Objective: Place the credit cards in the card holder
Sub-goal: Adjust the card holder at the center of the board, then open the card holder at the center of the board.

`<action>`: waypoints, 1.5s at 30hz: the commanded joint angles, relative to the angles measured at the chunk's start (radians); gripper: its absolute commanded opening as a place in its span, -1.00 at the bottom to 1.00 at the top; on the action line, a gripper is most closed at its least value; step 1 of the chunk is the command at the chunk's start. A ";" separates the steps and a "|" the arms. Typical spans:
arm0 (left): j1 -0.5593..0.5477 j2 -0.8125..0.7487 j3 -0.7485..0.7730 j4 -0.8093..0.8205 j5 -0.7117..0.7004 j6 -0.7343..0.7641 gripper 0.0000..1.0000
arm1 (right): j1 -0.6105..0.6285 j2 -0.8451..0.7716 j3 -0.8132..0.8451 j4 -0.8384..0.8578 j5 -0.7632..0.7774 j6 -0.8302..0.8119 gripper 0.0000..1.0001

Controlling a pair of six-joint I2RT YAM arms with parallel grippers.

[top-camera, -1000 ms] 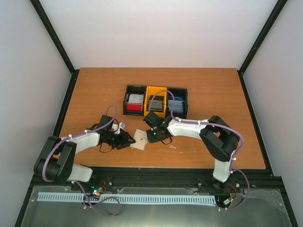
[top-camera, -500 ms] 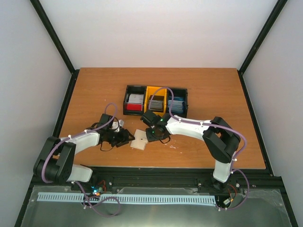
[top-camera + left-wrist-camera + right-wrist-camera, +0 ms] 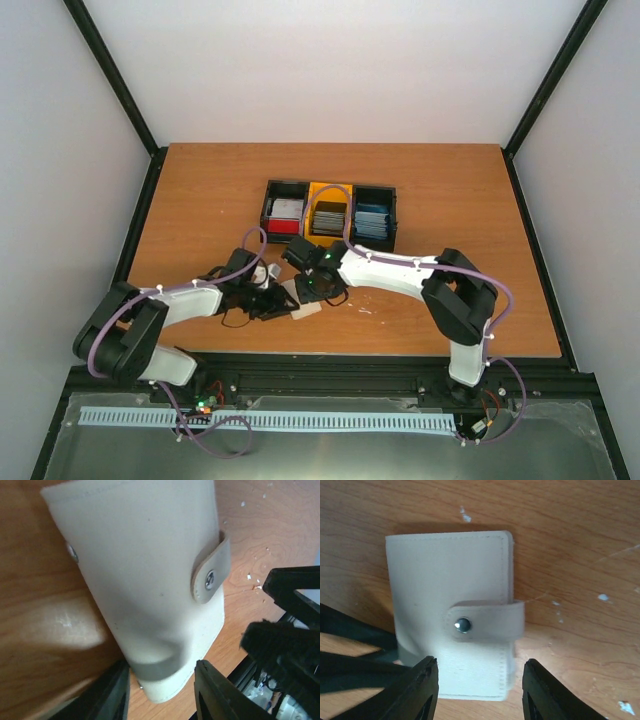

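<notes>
**A:** Entry: where is the card holder (image 3: 450,595)?

**B:** On the desk (image 3: 450,180), close to the near edge and a little left of its middle, between the two arms. From overhead both wrists cover most of it. It is folded shut, with the snap tab (image 3: 485,621) wrapped across the face and the stud (image 3: 463,625) seated.

**A:** Left gripper (image 3: 161,672)?

**B:** The jaws are spread. Its wrist view shows the holder's near end lying between the two fingers. One finger sits at the holder's left side and the other overlaps its lower right corner. I cannot tell if either pad is pressing. The holder looks tipped in that view, with a shadow on the wood beside it.

**A:** Right gripper (image 3: 480,662)?

**B:** Released, fingers wide apart. It is directly over the holder, with the tab side roughly between them and no grasp. The left arm's dark fingers show at the left border of that view, touching or just beside the holder.

**A:** Credit cards?

**B:** All are in the bin tray (image 3: 285,185), which sits mid-desk, slightly toward the far edge. The silver-and-red card (image 3: 284,217) is in the left compartment. The dark grey cards (image 3: 328,218) are in the yellow middle one and the pale blue cards (image 3: 371,218) in the right. They are well apart from the holder.
</notes>
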 commanded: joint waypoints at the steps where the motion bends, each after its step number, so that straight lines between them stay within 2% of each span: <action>1: -0.043 0.054 0.010 -0.048 -0.094 -0.065 -0.31 | 0.034 0.053 0.063 -0.038 0.019 0.018 -0.07; 3: -0.043 0.068 0.021 -0.106 -0.145 -0.087 -0.42 | 0.037 0.070 0.071 -0.036 0.030 0.015 -0.06; 6: -0.043 0.069 0.020 -0.127 -0.191 -0.123 -0.47 | 0.038 0.079 0.067 -0.012 0.043 -0.001 -0.06; 8: -0.043 0.063 0.021 -0.128 -0.200 -0.134 -0.46 | 0.037 0.080 0.056 0.017 0.041 -0.022 -0.06; 15: -0.043 0.009 0.011 -0.105 -0.217 -0.203 -0.19 | 0.038 0.096 0.060 0.042 0.115 -0.073 -0.07; 23: -0.043 0.047 0.013 -0.114 -0.237 -0.258 -0.27 | 0.032 0.127 0.043 0.082 0.143 -0.124 -0.08; 29: -0.043 0.076 0.014 -0.106 -0.239 -0.273 -0.36 | 0.023 0.133 0.028 0.131 0.100 -0.179 -0.08; 35: -0.043 0.090 0.026 -0.131 -0.268 -0.286 -0.37 | 0.019 0.149 0.019 0.118 0.089 -0.180 -0.07; 38: -0.043 0.094 0.029 -0.143 -0.284 -0.293 -0.36 | 0.019 0.154 0.013 0.104 0.095 -0.176 -0.14; 45: -0.043 0.138 0.051 -0.193 -0.316 -0.309 -0.37 | 0.017 0.136 -0.029 0.115 0.058 -0.150 -0.52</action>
